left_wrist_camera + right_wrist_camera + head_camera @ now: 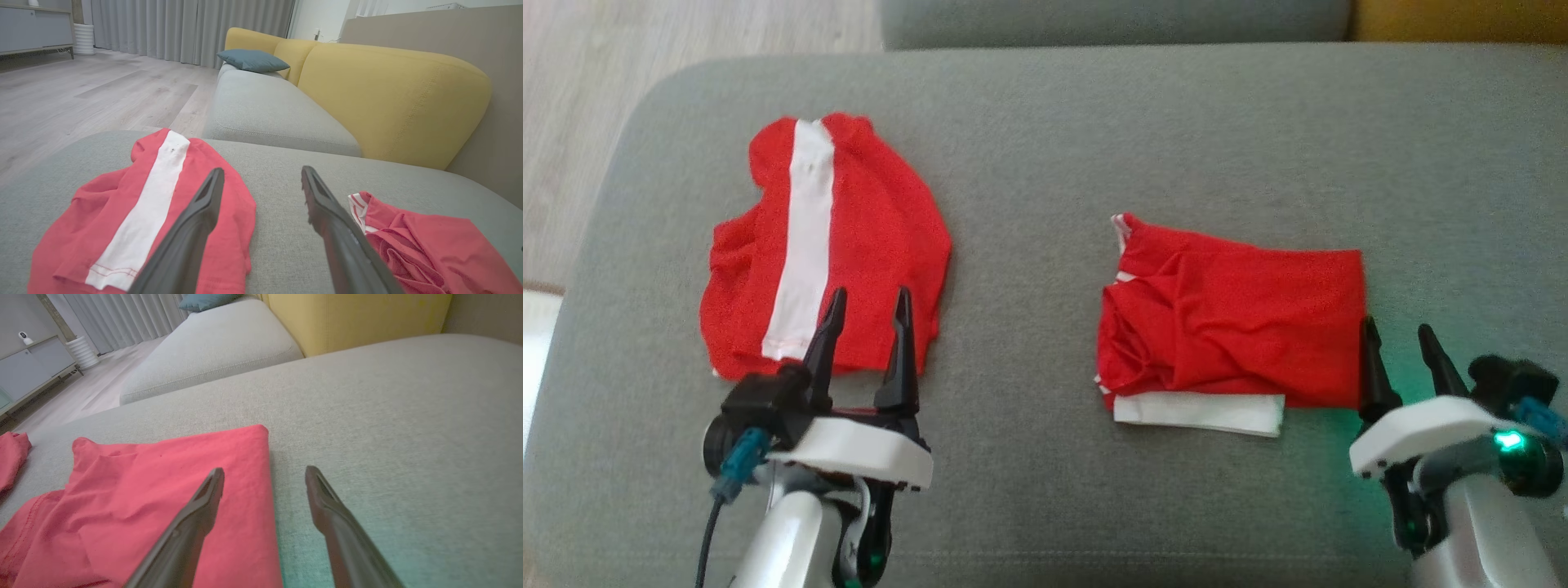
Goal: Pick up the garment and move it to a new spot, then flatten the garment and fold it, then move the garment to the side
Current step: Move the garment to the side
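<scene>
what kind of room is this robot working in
Most likely a home living room: a grey sofa with yellow backrests, a blue cushion and floor-length grey curtains.

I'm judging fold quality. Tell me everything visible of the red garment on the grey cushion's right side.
The red thin-fabric garment lies folded into a rough rectangle, flat on the grey upholstered sofa cushion, right of centre. Its right edge is straight; the left half is wrinkled. A white band pokes out along the near edge, white trim at the far left corner. The open right hand sits at its right edge; contact is unclear.
</scene>
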Motion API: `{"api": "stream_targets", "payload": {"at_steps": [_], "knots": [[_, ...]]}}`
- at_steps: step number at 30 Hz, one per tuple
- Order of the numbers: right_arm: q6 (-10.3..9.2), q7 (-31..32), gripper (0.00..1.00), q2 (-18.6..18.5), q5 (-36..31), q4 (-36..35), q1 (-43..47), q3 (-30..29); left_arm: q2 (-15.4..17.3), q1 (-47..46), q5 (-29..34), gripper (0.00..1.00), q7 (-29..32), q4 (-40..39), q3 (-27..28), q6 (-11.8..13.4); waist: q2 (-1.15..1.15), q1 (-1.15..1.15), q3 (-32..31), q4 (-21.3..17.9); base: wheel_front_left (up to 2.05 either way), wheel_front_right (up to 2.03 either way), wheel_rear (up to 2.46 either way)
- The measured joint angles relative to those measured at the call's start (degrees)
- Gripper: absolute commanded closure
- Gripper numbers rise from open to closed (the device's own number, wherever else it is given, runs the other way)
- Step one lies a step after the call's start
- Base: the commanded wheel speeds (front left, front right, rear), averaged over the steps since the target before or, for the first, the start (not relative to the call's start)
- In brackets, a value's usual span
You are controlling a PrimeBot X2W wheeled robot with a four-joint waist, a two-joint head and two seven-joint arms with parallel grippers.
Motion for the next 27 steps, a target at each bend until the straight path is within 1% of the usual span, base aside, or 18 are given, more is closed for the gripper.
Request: {"api": "stream_targets", "payload": {"at_steps": [4, 9, 10, 11, 12, 14, 17, 21, 24, 27], "knots": [[0.0, 1.2, 0.0, 0.0, 1.5, 4.6, -3.3, -1.5, 0.0, -1.4, 0.0, 0.0, 0.0, -0.1, -0.3, -0.1, 0.0, 0.0, 2.2, 1.7, 0.0, 0.0, 0.0], [0.0, 1.4, 0.0, 0.0, 1.3, 10.2, -6.6, -3.3, 0.0, -2.3, 0.2, 0.0, 0.0, -0.2, -0.2, -0.3, 0.0, 0.0, 4.6, 3.7, 0.0, 0.0, 0.0], [0.0, 1.4, 0.13, 0.0, 1.3, 10.2, -6.6, -3.3, 0.0, -2.3, 0.2, 0.0, 0.0, -0.2, -0.2, -0.3, 0.0, 0.0, 4.6, 3.7, 0.0, 0.0, 0.0], [0.0, 1.3, 0.76, 0.0, 1.3, 10.8, -7.2, -3.3, 0.0, -2.4, 0.3, 0.0, 0.0, -0.1, -0.2, -0.3, 0.0, 0.0, 5.0, 3.9, 0.0, 0.0, 0.0], [0.0, 1.1, 1.0, -0.1, 1.2, 11.3, -7.9, -3.2, 0.0, -2.6, 0.3, 0.0, 0.0, -0.2, -0.1, -0.3, 0.0, 0.0, 5.4, 4.1, 0.0, 0.0, 0.0], [0.0, 0.5, 1.0, -0.2, 0.1, 12.1, -9.3, -2.5, 0.0, -2.8, 0.5, 0.0, 0.0, -0.2, 0.0, -0.3, 0.0, 0.0, 5.9, 4.2, 0.0, 0.0, 0.0], [0.0, -0.6, 1.0, -0.2, -5.1, 12.7, -10.5, -1.9, 0.0, -2.8, 2.0, 0.0, 0.0, 0.4, 0.0, -0.5, 0.0, 0.0, 6.2, 3.4, 0.0, 0.0, 0.0], [0.0, -1.7, 1.0, -1.1, -9.5, 12.5, -11.4, 0.3, 0.0, -2.9, 1.9, 0.0, 0.0, 0.4, -0.3, -0.5, 0.0, 0.0, 6.5, 1.8, 0.0, 0.0, 0.0], [0.0, -1.7, 1.0, -3.6, -11.1, 12.1, -13.3, 3.2, 0.0, -3.6, 1.9, 0.0, 0.0, 0.1, -0.6, -0.5, 0.0, 0.0, 6.9, 0.4, 0.0, 0.0, 0.0], [0.0, -1.4, 1.0, -7.9, -11.6, 11.3, -16.0, 6.3, 0.0, -5.0, 1.9, 0.0, 0.0, -0.6, -1.3, -0.5, 0.0, 0.0, 7.4, -1.1, 0.0, 0.0, 0.0]]}}
